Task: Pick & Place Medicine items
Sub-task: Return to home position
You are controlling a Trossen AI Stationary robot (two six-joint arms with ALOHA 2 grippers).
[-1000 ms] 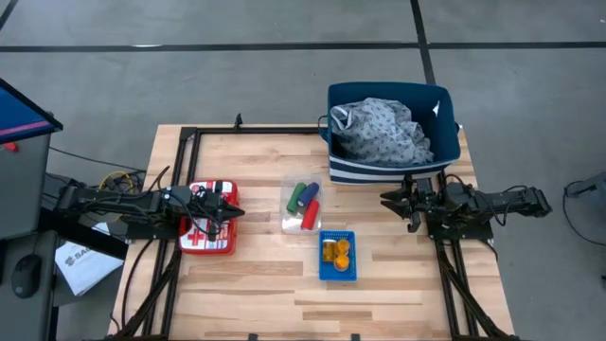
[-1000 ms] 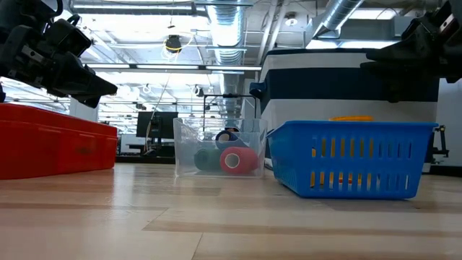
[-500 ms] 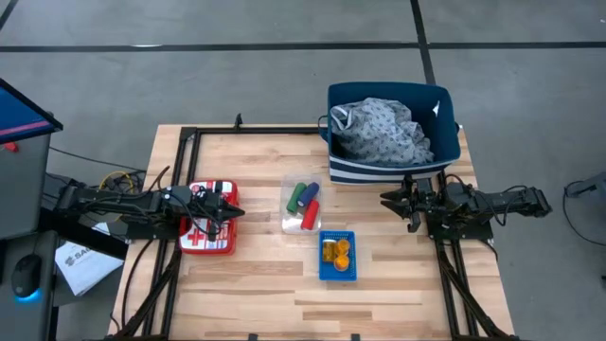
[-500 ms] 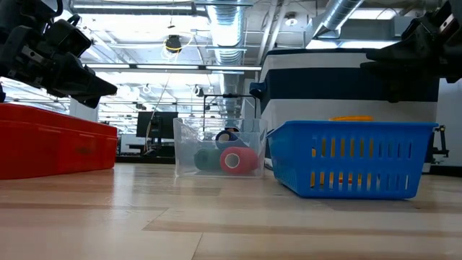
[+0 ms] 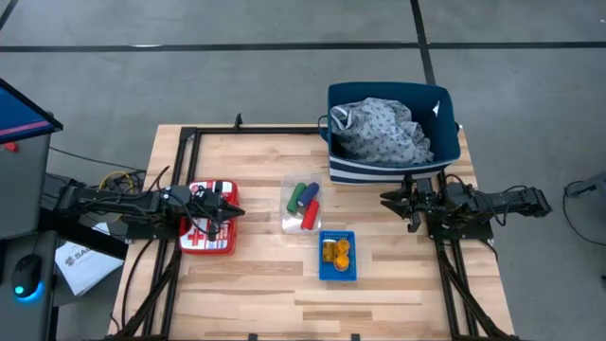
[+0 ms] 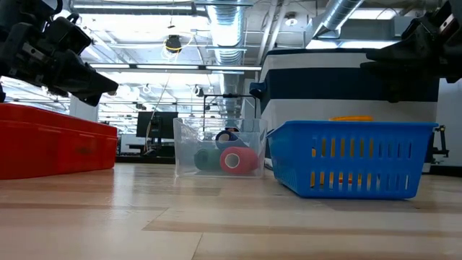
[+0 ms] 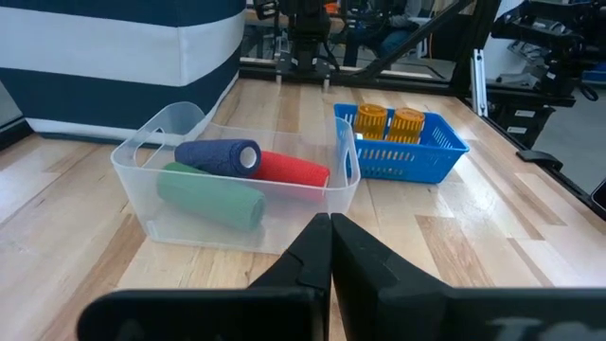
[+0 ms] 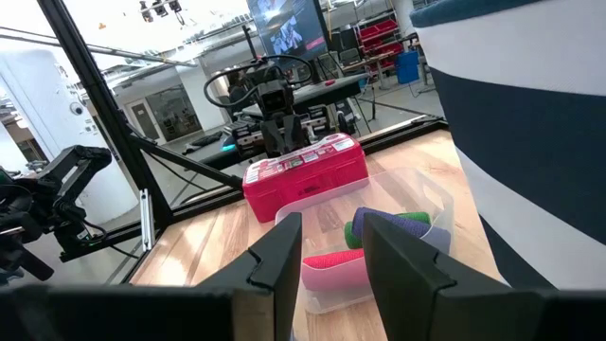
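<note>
Sorting appears finished: tubes (image 5: 304,202) are lying in the clear bin (image 5: 287,219), pill bottles (image 5: 336,251) in the blue bin (image 5: 338,274); left gripper (image 5: 235,210) is hovering with fingers together, right gripper (image 5: 386,200) with fingers apart.

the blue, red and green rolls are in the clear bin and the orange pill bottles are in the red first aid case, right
Not quite. The orange pill bottles are in the small blue basket, not the first-aid case, as the high view shows. The blue, red and green rolls are in the clear bin.
</note>
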